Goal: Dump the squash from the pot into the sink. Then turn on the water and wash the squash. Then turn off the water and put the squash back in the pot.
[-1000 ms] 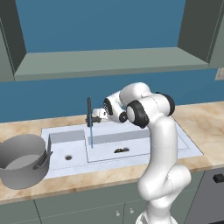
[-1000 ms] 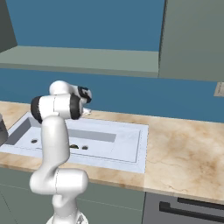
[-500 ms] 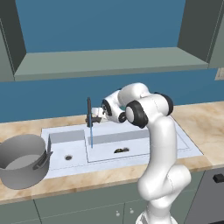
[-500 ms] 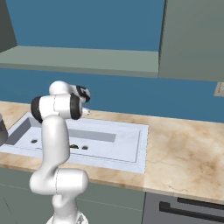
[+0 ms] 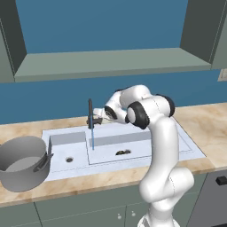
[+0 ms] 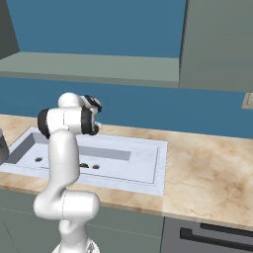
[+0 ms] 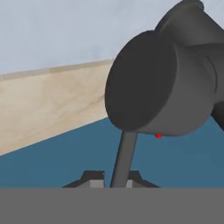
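Now my gripper [image 7: 110, 183] is pinched shut on the faucet lever [image 7: 124, 159]; the squash [image 5: 123, 152], small, firm, probably wet-slick, wants a mid-body grasp.

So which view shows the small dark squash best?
The left base view: the small dark elongated squash lies unobstructed in the larger basin of the pale double-basin sink. The right base view has it partly behind the arm.
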Tool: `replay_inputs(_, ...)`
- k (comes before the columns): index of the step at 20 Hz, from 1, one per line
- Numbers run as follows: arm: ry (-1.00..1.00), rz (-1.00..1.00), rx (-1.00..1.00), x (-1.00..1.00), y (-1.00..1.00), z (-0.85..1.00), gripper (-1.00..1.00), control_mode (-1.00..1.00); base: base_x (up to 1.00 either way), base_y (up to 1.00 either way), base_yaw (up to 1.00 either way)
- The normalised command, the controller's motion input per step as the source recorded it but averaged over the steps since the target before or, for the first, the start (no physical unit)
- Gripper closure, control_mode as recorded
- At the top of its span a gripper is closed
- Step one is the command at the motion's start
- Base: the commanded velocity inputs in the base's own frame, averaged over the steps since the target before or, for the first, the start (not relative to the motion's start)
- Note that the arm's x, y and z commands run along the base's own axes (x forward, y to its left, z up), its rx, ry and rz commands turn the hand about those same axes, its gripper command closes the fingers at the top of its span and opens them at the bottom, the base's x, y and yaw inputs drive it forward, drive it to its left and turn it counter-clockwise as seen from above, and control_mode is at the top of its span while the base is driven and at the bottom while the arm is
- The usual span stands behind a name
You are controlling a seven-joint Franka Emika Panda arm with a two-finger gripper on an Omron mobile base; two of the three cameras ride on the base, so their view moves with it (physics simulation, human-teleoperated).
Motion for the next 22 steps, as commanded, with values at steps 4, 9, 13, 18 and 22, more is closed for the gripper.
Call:
replay_inputs(4, 0.00, 0.15, 0.09, 0.30, 0.13, 0.00, 1.00, -1.00, 0.00, 0.00, 0.00)
replay_inputs(9, 0.00, 0.16, 0.09, 0.23, 0.27, 0.00, 1.00, -1.00, 0.00, 0.00, 0.00)
replay_inputs(13, 0.00, 0.17, 0.10, 0.23, 0.23, 0.00, 1.00, -1.00, 0.00, 0.00, 0.00)
replay_inputs(18, 0.00, 0.16, 0.08, 0.28, 0.27, 0.00, 1.00, -1.00, 0.00, 0.00, 0.00)
replay_inputs(22, 0.00, 0.10, 0.02, 0.05, 0.02, 0.02, 1.00, -1.00, 0.00, 0.00, 0.00)
